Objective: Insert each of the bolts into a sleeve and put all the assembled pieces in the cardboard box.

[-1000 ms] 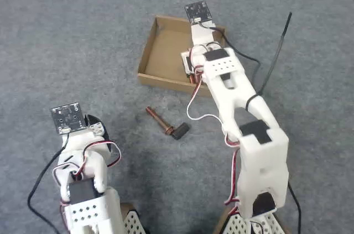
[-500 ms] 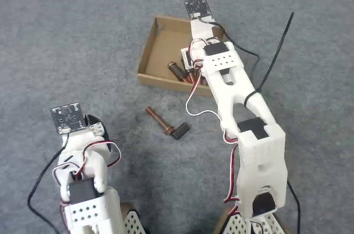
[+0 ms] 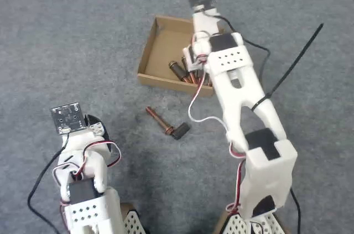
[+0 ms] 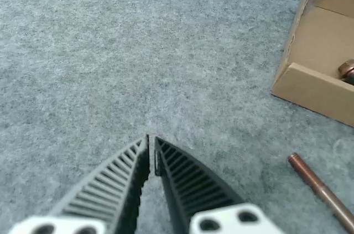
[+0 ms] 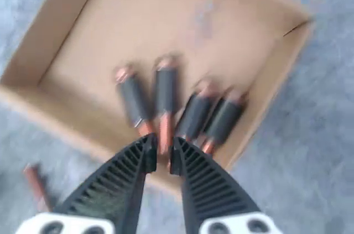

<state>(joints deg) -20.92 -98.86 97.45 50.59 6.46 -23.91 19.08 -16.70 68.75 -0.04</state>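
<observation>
The right arm (image 3: 238, 87) has lifted back from the cardboard box (image 3: 147, 51) and swung slightly aside. The right gripper (image 5: 161, 149) no longer holds the assembled piece (image 3: 177, 69), which now lies inside the box. The jaws stand slightly parted above it.

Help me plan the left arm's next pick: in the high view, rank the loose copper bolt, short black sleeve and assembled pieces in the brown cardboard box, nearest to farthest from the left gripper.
1. Loose copper bolt, on the carpet.
2. Short black sleeve, beyond the bolt.
3. Assembled pieces, in the cardboard box.
</observation>
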